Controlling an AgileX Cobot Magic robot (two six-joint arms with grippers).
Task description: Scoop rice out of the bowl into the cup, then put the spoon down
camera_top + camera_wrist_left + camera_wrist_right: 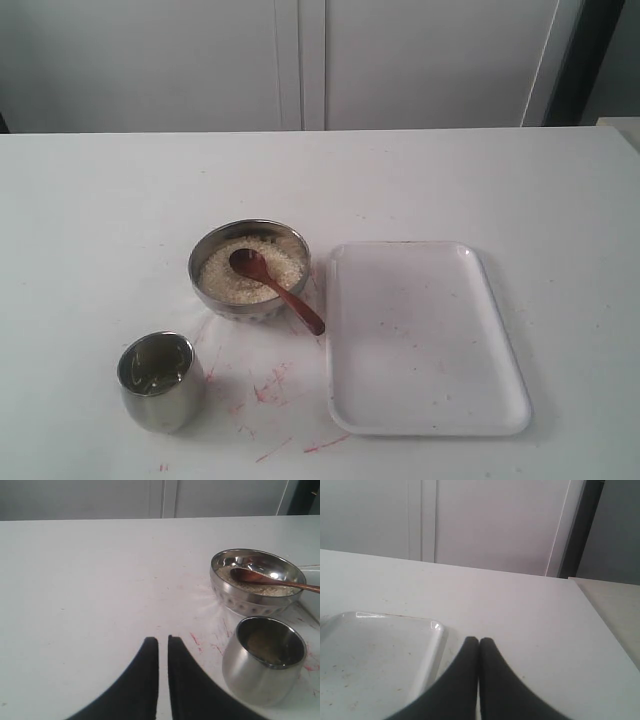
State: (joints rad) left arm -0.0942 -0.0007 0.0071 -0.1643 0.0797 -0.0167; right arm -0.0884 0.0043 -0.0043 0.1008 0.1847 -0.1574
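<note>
The rice (218, 276) sat heaped in the bowl (203, 258), and the spoon (276, 287) was parked in there too: scoop resting on the grains, handle leaning out over the bowl's rim on the tray side. The cup (160, 395) stood upright near the bowl, left of it and closer to the camera, not touching it. Couldn't really tell if anything was in the cup. A white tray (420, 340) lay just right of the bowl on the white table (100, 220).

The left gripper (163, 640) was out past the cup from the bowl, jaws almost together with only a thin slit between them, gripping nothing. The right gripper (479, 641) was off to the right of the tray, pinched fully together and empty.
</note>
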